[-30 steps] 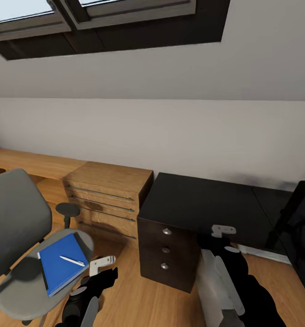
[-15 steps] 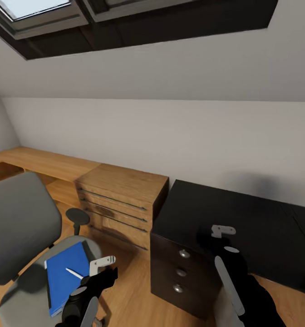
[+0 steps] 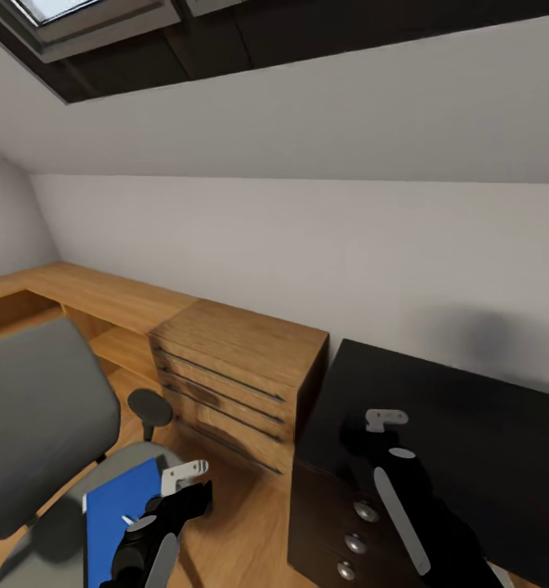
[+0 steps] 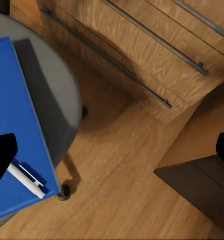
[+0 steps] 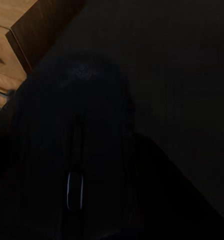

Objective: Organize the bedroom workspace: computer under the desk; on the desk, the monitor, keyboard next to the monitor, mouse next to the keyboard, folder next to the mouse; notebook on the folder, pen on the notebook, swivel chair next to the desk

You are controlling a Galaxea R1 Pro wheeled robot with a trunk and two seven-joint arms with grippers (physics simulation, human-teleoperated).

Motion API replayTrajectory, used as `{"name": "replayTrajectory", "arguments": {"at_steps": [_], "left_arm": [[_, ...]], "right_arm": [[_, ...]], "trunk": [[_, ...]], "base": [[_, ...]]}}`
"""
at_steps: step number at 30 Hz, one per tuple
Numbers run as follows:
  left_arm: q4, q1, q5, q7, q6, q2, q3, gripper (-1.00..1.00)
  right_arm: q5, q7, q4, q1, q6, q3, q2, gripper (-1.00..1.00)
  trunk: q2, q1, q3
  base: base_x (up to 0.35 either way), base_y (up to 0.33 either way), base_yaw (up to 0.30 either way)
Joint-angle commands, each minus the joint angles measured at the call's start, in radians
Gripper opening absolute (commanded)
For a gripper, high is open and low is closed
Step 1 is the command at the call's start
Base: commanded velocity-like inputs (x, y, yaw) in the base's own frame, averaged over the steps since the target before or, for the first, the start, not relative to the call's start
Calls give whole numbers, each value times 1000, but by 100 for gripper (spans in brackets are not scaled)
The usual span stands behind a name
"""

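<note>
- Swivel chair (image 3: 37,416) at far left of head view: grey upholstered tall back, rounded grey seat, black round armrest pad beside it.
- Folder (image 3: 115,510) lay flat on the chair seat, bright blue, rectangular, smooth matte cover; a darker strip showed along one edge in the left wrist view (image 4: 17,130).
- Pen (image 4: 26,181), thin white stick with a white clip, lay on the folder near its corner; in head view just a short white sliver (image 3: 128,519).
- Left gripper (image 3: 176,482) hung beside the chair seat over the floor, black body with a pale bracket; jaws spread apart in the left wrist view, gripping nothing.
- Floor (image 4: 127,185): oak planks, warm grain; a small black caster was visible under the seat edge.
- Oak cabinet (image 3: 234,376), boxy, strong wood grain, long thin metal bar handles across its drawers; low oak shelf ran off to the left along the pale grey wall.
- Desk (image 3: 462,425) right of the cabinet with a narrow gap between them: glossy black top, dark drawers with round silver knobs.
- Right gripper (image 3: 386,420) sat over the desk's front edge; whether open or closed, could not tell. Right wrist view was nearly black, a rounded dark shape over the dark top.
</note>
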Motion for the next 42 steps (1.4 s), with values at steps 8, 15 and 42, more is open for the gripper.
{"name": "replayTrajectory", "arguments": {"at_steps": [8,15,42], "left_arm": [[-1,-1,11,9,5,0,-1,100],[-1,-1,11,9,7,-2,-9,100],[-3,-1,11,9,8,-4,-10,100]], "right_arm": [[-17,-11,35,-1,1,7,-1,-100],[-18,-11,98,-1,1,40,1,-100],[-14,-14,120,-1,-1,177,1,-100]], "trunk": [[-1,1,-1],[-1,1,-1],[-1,1,-1]], "base": [[211,17,5],[19,1,0],[0,0,0]]}}
